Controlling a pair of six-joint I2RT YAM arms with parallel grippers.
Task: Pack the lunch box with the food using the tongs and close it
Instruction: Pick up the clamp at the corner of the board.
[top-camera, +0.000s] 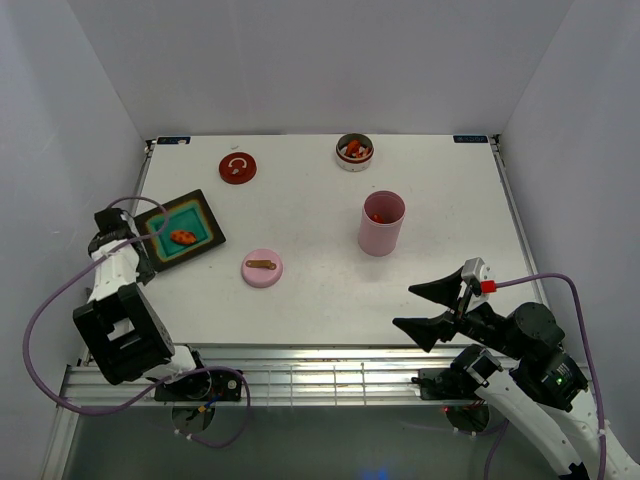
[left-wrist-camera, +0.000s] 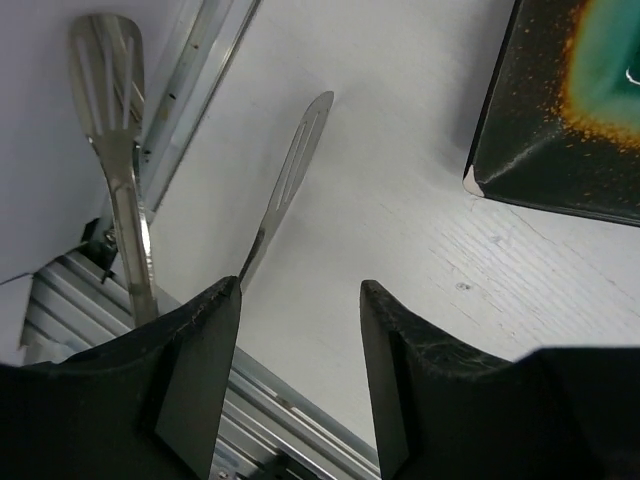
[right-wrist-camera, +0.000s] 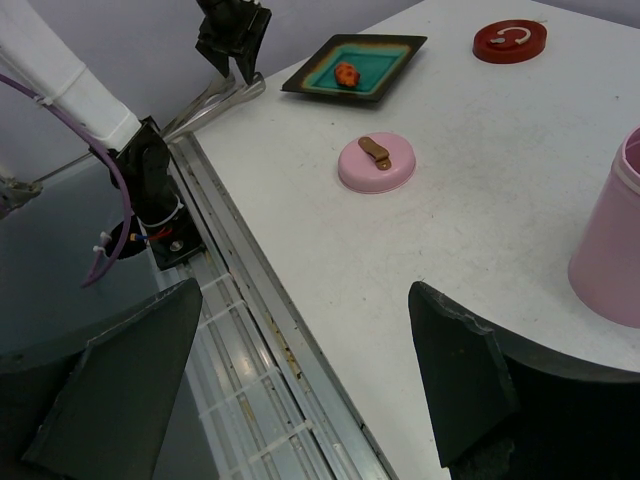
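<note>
The silvery tongs (left-wrist-camera: 118, 190) lie at the table's left edge, the wider slotted arm running past the outside of my left gripper's (left-wrist-camera: 300, 285) left finger, the other reaching that finger's inner edge. That gripper is open with nothing between its jaws; it hovers beside the black tray (top-camera: 200, 215). From the right wrist view the tongs (right-wrist-camera: 215, 100) stick out under the left gripper (right-wrist-camera: 240, 65). One orange food piece (top-camera: 182, 237) lies in the tray. More food fills a round tin (top-camera: 354, 151). The pink cylindrical lunch box (top-camera: 382, 225) stands open with a red piece inside. My right gripper (top-camera: 405, 306) is open and empty near the front edge.
A pink lid (top-camera: 262, 267) with a brown handle lies in front of the tray. A red lid (top-camera: 237, 167) sits at the back left. The metal rail (right-wrist-camera: 260, 330) runs along the table's front edge. White walls enclose the table.
</note>
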